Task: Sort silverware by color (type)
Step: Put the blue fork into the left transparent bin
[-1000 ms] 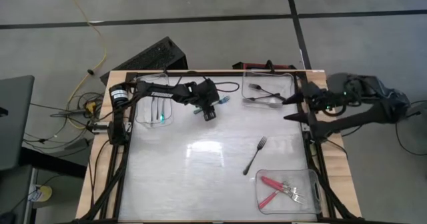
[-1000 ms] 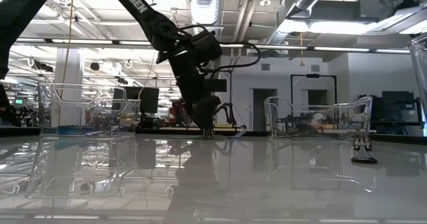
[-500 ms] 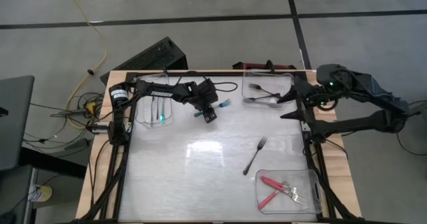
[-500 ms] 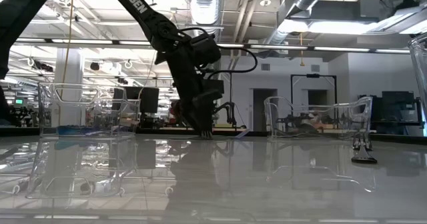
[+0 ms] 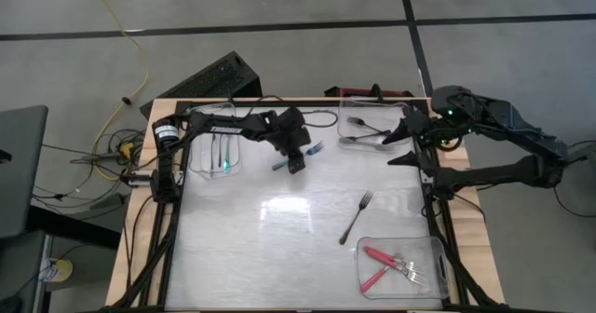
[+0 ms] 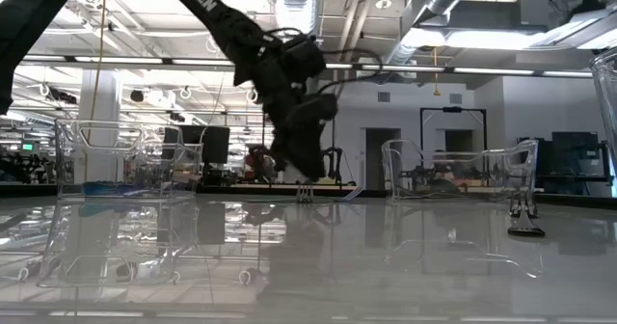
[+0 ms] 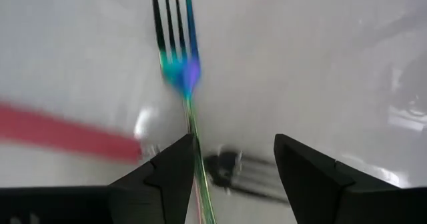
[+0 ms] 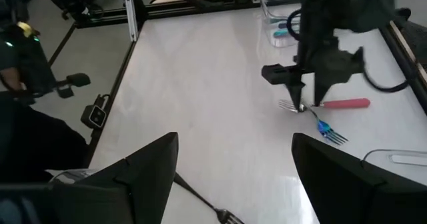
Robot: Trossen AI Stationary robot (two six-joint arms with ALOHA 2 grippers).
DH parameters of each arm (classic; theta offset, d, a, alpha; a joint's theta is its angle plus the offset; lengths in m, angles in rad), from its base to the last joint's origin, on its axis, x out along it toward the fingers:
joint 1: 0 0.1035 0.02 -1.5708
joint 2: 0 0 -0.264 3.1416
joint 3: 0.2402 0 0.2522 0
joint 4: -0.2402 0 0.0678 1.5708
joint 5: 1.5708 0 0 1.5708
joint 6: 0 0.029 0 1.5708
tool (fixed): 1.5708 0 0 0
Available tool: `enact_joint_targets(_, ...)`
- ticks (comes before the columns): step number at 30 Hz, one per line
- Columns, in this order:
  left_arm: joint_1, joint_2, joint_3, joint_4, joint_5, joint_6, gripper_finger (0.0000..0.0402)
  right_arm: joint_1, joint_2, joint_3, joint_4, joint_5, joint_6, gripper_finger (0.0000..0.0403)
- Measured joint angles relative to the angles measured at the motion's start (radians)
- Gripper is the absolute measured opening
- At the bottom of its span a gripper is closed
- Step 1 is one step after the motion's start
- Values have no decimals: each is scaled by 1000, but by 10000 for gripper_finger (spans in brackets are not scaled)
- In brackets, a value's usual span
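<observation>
My left gripper [image 5: 296,162] stands open, tipped down over a small heap of silverware at the table's far middle. The heap holds a blue-tined fork [image 7: 177,47] and a red-handled fork [image 8: 345,104], both lying flat on the table. The blue fork's thin handle runs in between the fingers. My right gripper [image 5: 402,145] hangs open and high above the far right tray [image 5: 372,127], holding nothing. A black fork [image 5: 356,217] lies loose on the table right of centre. My left gripper comes at the blue fork from above, slanting down, its fingers lying along the fork. The thin handle [image 7: 195,141] runs close along the inner edge of one finger [image 7: 167,177]. I cannot tell whether they touch. The fork lies on the table.
A clear tray [image 5: 216,155] at the far left holds teal forks. The far right tray holds black forks. A near right tray [image 5: 400,266] holds red-handled ones. The middle and near left of the white tabletop are bare. Black rails frame the table.
My left gripper has turned about its wrist and tipped over the heap, staying open and almost in place. My right gripper has barely moved, staying by the far right tray, still open.
</observation>
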Motion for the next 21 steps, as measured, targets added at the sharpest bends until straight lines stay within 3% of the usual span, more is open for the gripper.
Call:
enact_joint_targets(4, -5, -1, 86, -2, -50, 51, 190, 0, 9, 0, 1, 0, -7, 315)
enact_joint_targets(7, -13, -3, 120, 2, -147, 123, 190, 1, 20, 0, -2, -1, -7, 315)
enact_joint_targets(12, -8, -3, 103, -4, -201, 169, 190, 0, 35, 0, -3, -2, -15, 315)
enact_joint_targets(21, -46, -2, 34, 38, -261, 114, 190, 0, 55, 0, 7, -2, -49, 315)
